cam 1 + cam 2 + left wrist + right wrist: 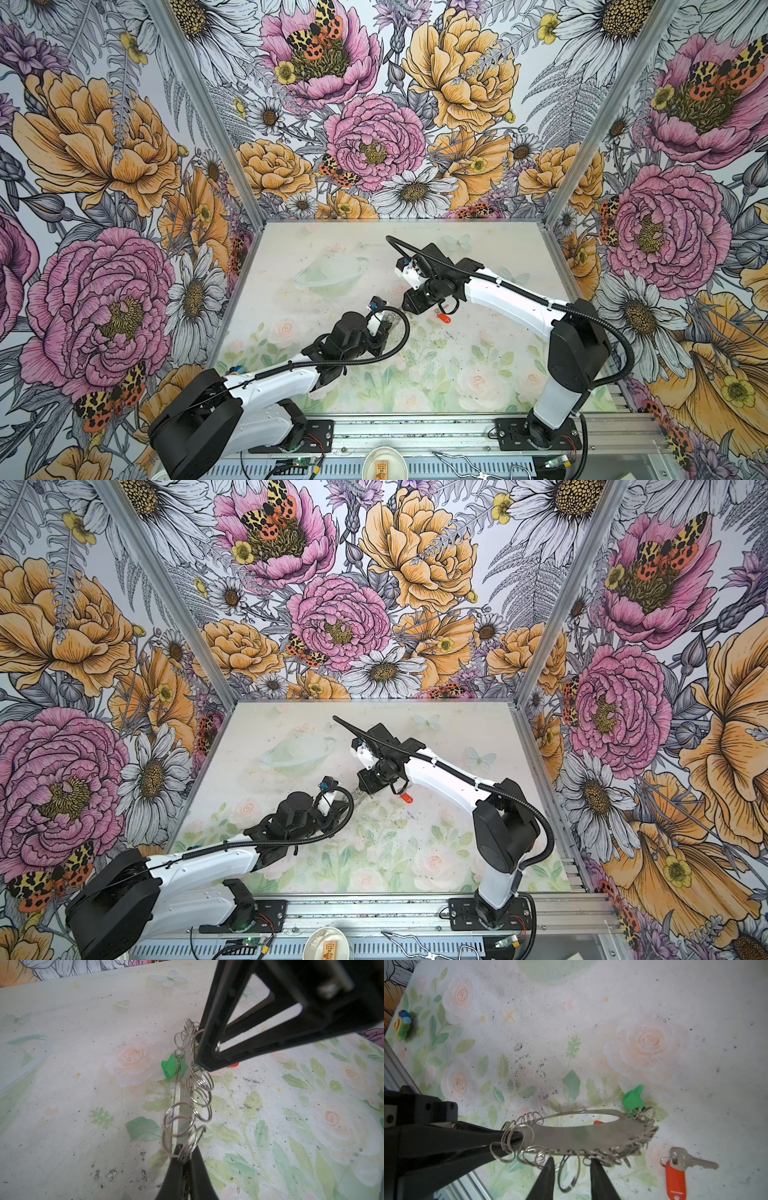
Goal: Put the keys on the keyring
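Though half-hidden, green key (632, 1099) perhaps on keyring (581, 1134).

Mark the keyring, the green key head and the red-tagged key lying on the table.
keyring (581, 1136), right wrist view, flat plate beside its hole.
green key head (632, 1100), right wrist view, middle of the plastic cover.
red-tagged key (691, 1161), right wrist view, metal shaft.

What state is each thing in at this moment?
Flat grey metal keyring fringed with small split rings: held off the table.
Left gripper: shut on the keyring.
Right gripper: open, one split ring between its jaws.
Green-headed key: at keyring's fringe, apparently attached.
Silver key with orange-red tag: lying loose on table.
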`<state>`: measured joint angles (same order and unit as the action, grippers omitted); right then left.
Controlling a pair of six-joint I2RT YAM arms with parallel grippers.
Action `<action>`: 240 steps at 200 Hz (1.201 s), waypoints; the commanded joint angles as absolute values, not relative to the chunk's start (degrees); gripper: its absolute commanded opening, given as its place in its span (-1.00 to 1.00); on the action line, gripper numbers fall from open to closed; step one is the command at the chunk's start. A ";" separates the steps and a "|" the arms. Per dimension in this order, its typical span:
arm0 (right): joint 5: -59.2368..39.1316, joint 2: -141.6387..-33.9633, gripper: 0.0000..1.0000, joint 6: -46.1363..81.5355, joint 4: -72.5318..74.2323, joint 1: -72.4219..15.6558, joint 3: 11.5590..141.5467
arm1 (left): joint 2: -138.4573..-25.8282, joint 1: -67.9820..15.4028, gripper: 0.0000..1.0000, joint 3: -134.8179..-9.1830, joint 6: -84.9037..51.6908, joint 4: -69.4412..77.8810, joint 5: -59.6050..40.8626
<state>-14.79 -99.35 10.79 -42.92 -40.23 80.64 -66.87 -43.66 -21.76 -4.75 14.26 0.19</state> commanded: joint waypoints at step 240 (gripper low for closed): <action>-1.24 -91.56 -0.49 37.18 -19.41 -45.09 66.47 | -68.29 -43.15 -1.00 -23.07 -11.07 16.70 5.58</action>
<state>-3.11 -90.21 35.68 -21.74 -44.73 66.74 -68.58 -43.59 -22.28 -10.35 15.92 4.75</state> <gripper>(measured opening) 0.263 0.090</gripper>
